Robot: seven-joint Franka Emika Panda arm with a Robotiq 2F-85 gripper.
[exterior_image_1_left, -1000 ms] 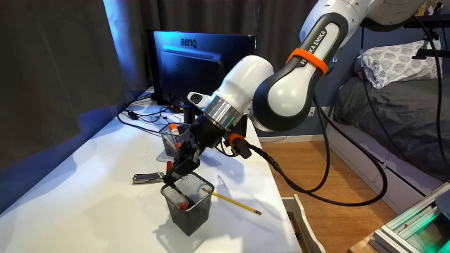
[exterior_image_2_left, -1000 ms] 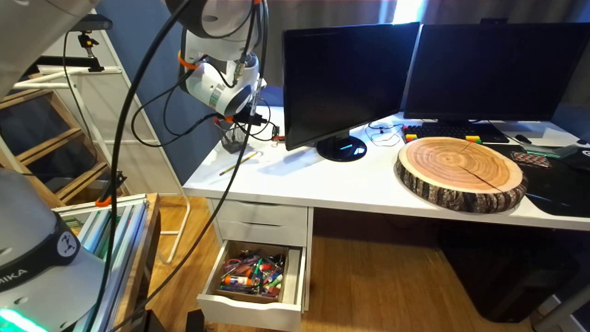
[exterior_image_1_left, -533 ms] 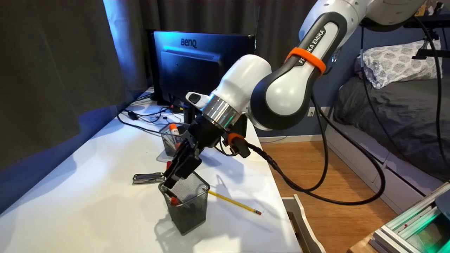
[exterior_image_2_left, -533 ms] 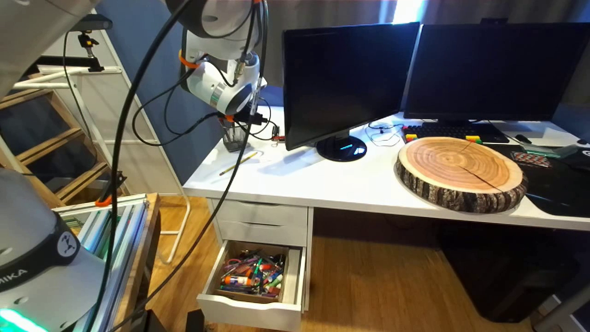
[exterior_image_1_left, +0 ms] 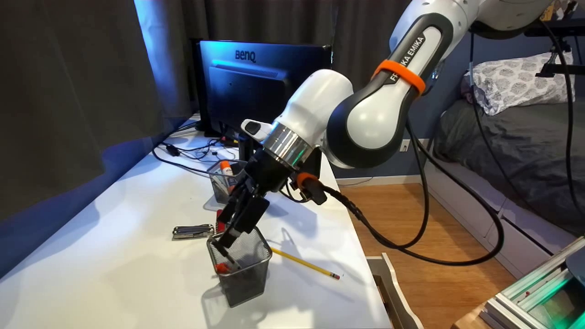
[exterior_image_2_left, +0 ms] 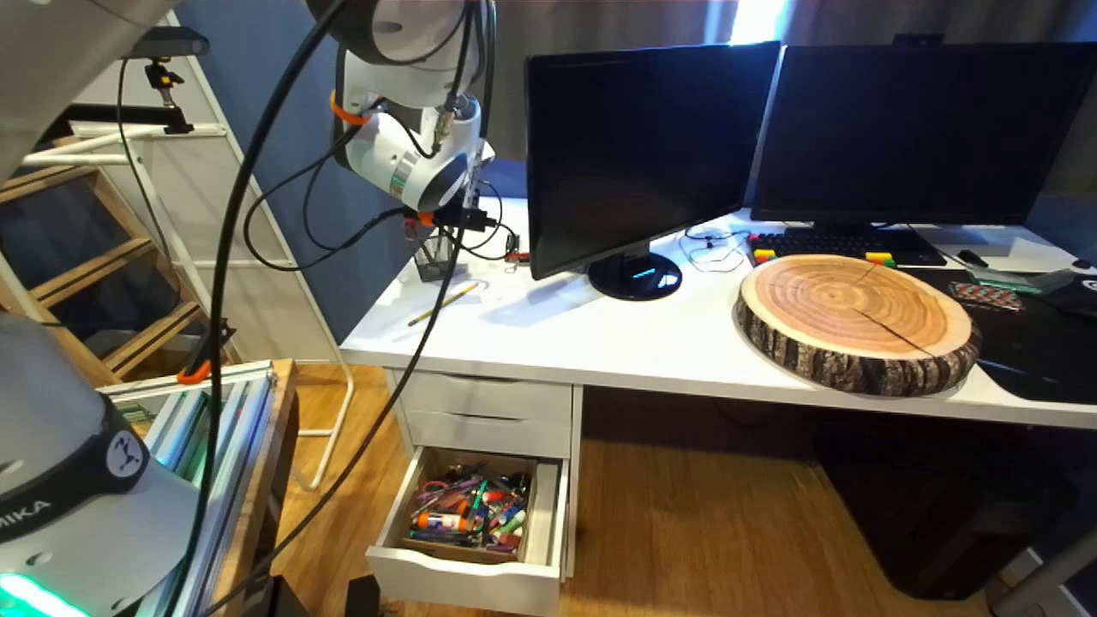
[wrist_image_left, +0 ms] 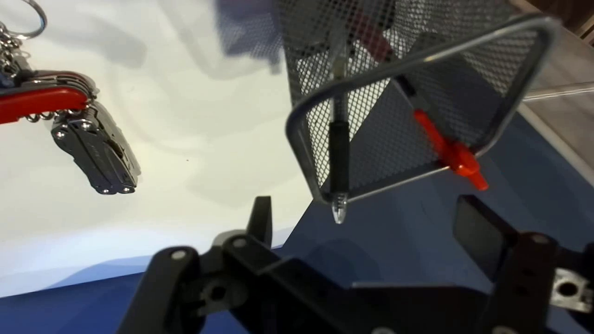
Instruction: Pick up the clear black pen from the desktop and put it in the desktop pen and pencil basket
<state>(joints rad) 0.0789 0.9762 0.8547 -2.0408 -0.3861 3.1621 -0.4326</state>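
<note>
White desk [exterior_image_1_left: 137, 274] spreads below; claw [wrist_image_left: 364, 202] hangs above it nr rim of blk mesh basket [wrist_image_left: 431, 57], fingers [wrist_image_left: 261, 218] spread wide apart. Basket's on desk, yellow pencil [exterior_image_1_left: 304, 262] lying just beside it in an ext. view. Red-ended item [wrist_image_left: 434, 133] leans in basket, end past rim. Blk pen [wrist_image_left: 339, 148] is in there too, leaning at a rim corner, clear tip poking out on claw's side. Per wrist cam, tip shows btwn the 2 fingers, closer to one, visible gap each side, so pen's loose of the claw.
</note>
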